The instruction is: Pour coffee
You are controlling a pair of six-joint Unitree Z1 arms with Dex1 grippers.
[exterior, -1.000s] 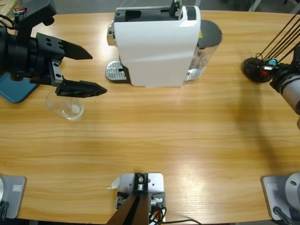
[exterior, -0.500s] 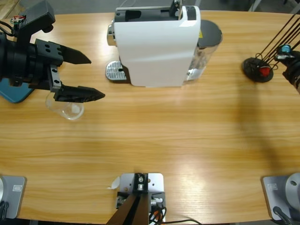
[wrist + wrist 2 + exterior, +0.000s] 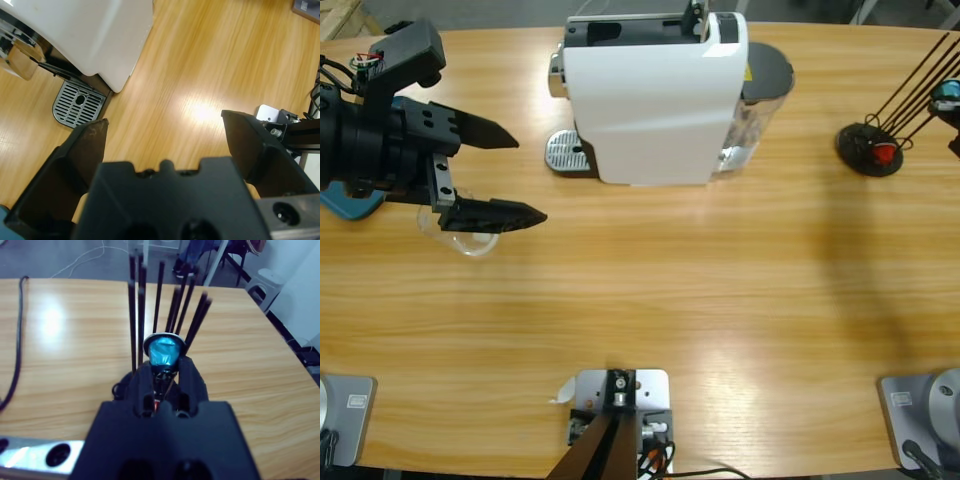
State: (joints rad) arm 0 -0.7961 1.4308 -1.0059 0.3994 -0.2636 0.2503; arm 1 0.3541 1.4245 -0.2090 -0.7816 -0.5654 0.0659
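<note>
High view: we see left gripper (image 3: 500, 175) jaws wide apart over clear glass tumbler (image 3: 460, 240); coffee not discernible. Glossy white coffee machine (image 3: 650, 95), no readable writing.
Left wrist: perforated metal drip tray (image 3: 79, 102).
Right wrist: right gripper (image 3: 165, 371) clamps shiny blue capsule (image 3: 164, 351).

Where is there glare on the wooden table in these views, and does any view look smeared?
High view: soft sheen on the wooden table near the bottom middle. Left wrist view: bright patch on the wood ahead of the left gripper, grain smeared. Right wrist view: glare at upper left, beyond the blue foil capsule in the right gripper.
</note>
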